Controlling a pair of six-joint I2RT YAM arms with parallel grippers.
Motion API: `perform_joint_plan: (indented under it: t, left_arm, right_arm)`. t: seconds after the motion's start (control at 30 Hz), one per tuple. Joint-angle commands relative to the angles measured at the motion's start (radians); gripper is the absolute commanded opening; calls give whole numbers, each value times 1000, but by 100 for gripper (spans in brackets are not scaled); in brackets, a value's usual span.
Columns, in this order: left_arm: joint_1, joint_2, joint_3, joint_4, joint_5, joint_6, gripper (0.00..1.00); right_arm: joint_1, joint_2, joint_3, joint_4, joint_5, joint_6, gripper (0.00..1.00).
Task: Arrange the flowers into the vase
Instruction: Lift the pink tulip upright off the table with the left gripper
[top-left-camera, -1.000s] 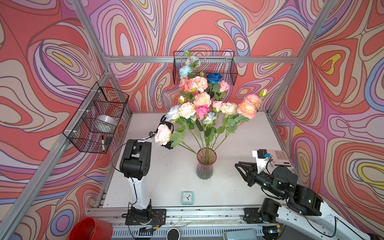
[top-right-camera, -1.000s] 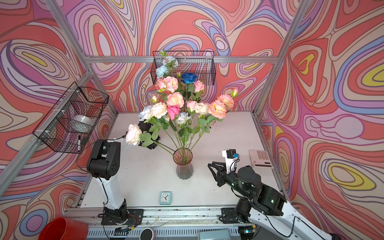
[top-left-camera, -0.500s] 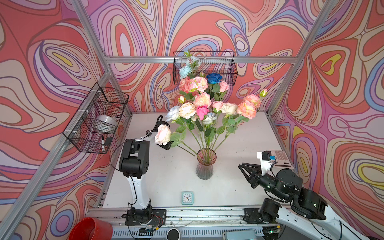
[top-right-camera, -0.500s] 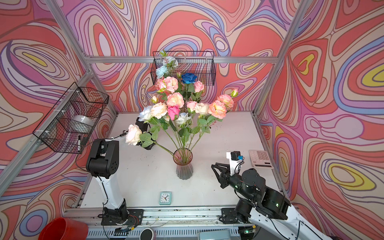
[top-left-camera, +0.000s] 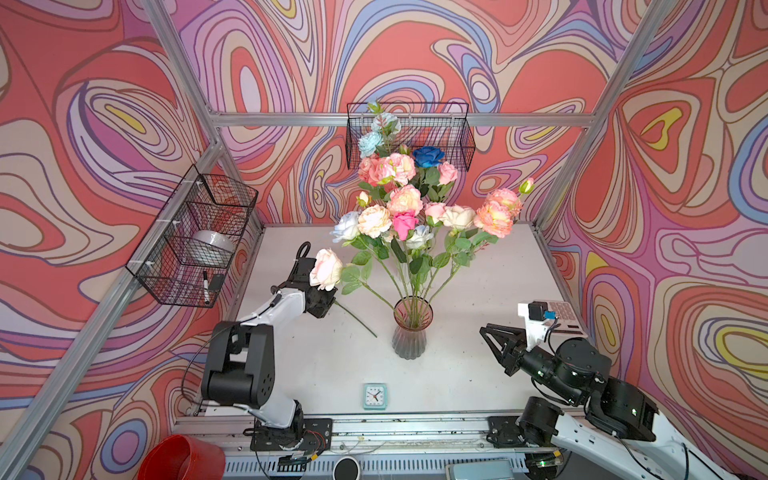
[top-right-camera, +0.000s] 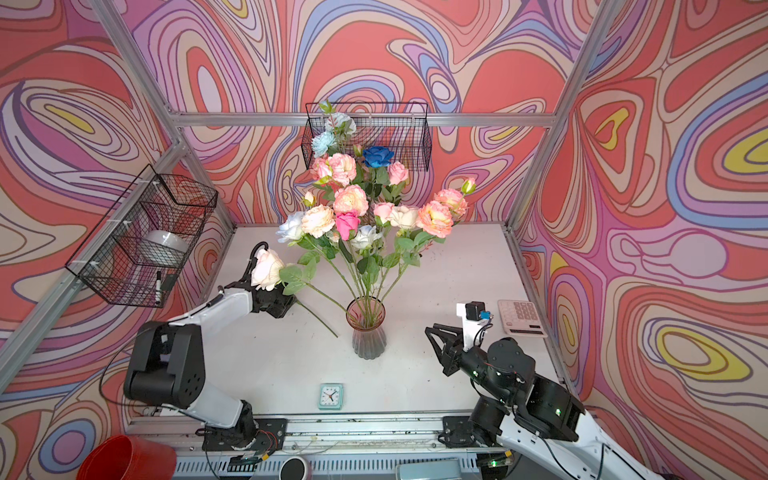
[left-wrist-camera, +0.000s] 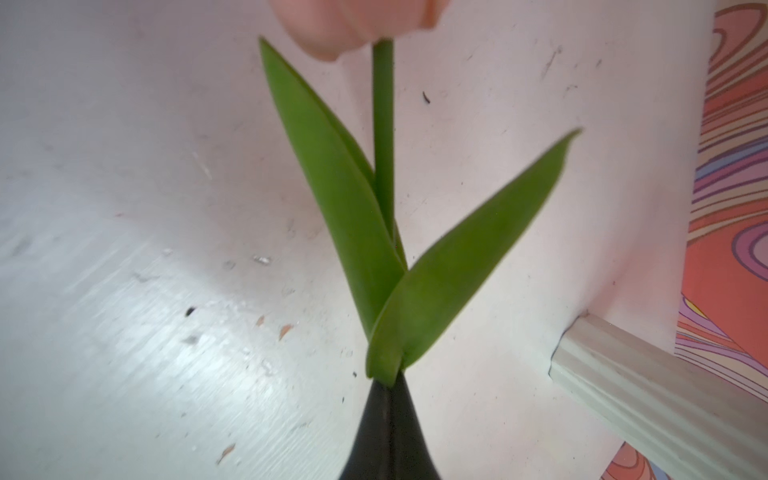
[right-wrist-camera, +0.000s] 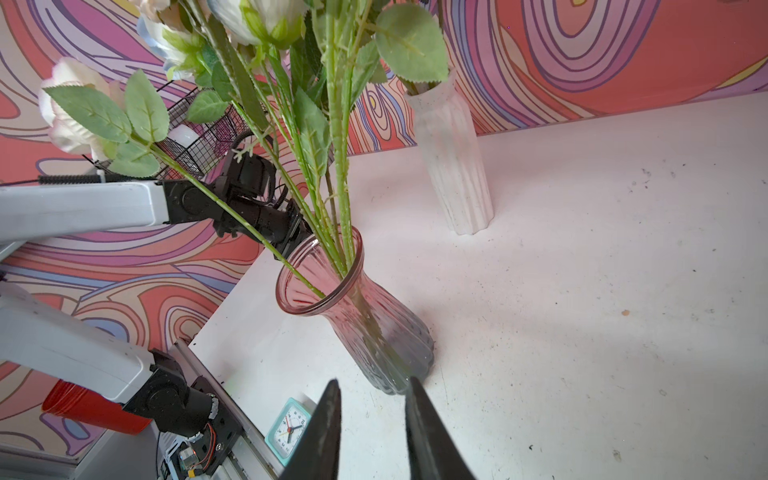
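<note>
flowers (top-left-camera: 405, 199): you have roughly sixteen blooms massed over two vases; one deep blue, one magenta.
held flower (top-left-camera: 357, 320): one; pink head away from the claw, bare stem end slanting toward the glass vase's foot.
glass vase (top-left-camera: 411, 332): one, mid-table, upright, stems fanning out.
white vase (right-wrist-camera: 455, 166): one, nearer the back wall, holding stems.
left gripper (left-wrist-camera: 388, 399): clamped on held flower.
right gripper (right-wrist-camera: 372, 390): narrow gap, empty.
</note>
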Motion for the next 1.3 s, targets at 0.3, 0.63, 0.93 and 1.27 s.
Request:
perform_joint_plan:
  t: [0.3,0.63,0.93,1.27]
  left_arm:
    - [-4,-596,-51,-270,-133,166,0]
    - [-5,-809,221,-521,-175,345,0]
    - [-5,-887,510,-611,-236,469,0]
    - [-5,-823,777,-528,109,550,0]
  right_arm:
    - [-4,51,59,39,1,-40,27]
    - [-4,119,132,64,-22,-71,28]
    - [-4,211,206,100,-80,-92,29]
    - [-3,315,293,140,-183,-121,32]
